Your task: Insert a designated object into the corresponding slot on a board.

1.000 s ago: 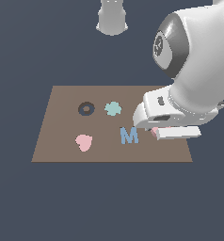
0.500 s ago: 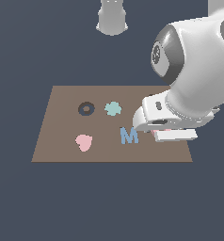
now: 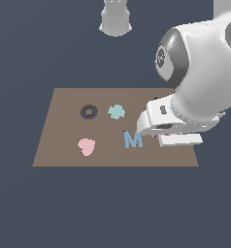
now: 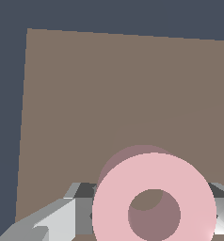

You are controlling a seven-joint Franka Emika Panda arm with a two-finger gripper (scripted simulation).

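Note:
The pink ring (image 4: 154,188) fills the near part of the wrist view, between my gripper's grey fingers (image 4: 62,219). Its own shaded side wall shows as a darker band just behind it. In the exterior view only a pink sliver of the ring (image 3: 159,137) shows under the white hand. My gripper (image 3: 163,139) is over the board's (image 3: 59,145) right part, next to the blue M, and is shut on the ring. The slot, a dark navy O mark (image 3: 89,112), lies at the board's far left, well apart from the gripper.
A teal blob shape (image 3: 116,111) lies right of the slot. A pink heart (image 3: 86,146) and a blue M (image 3: 133,139) lie in the near row. The arm hides the board's far right. The arm's pale grey base (image 3: 116,17) stands beyond the board.
The arm's big upper links have sunk and swung a little toward the board. The hand has stayed over the same spot right of the blue M.

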